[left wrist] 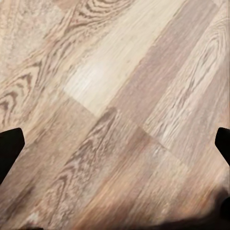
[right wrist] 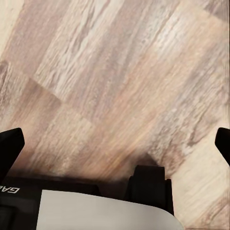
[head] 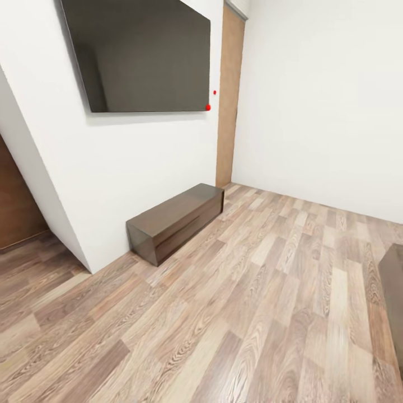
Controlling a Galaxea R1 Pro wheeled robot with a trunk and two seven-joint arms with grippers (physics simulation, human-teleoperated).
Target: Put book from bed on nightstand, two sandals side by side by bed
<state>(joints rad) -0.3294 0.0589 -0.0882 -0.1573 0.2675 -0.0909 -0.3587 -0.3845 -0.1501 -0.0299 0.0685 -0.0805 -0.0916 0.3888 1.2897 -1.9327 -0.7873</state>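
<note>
Book and sandals were not before you at that moment, so the step was, I judge, driving to find them. Both grippers, left gripper (left wrist: 115, 143) and right gripper (right wrist: 115, 143), hung wide apart over the plank floor (head: 235, 313), holding nothing. Beyond the floor stood the long bench (head: 176, 221) under the dark screen (head: 140, 53). You should have turned slowly away from the bench.

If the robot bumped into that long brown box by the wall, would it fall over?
Probably not. The long dark wooden bench is low and wide and lies flat on the wood-plank floor, so it looks unlikely to tip. It looks like solid wood, so likely heavy; on that smooth floor a push might slide it a little, not roll it.
</note>
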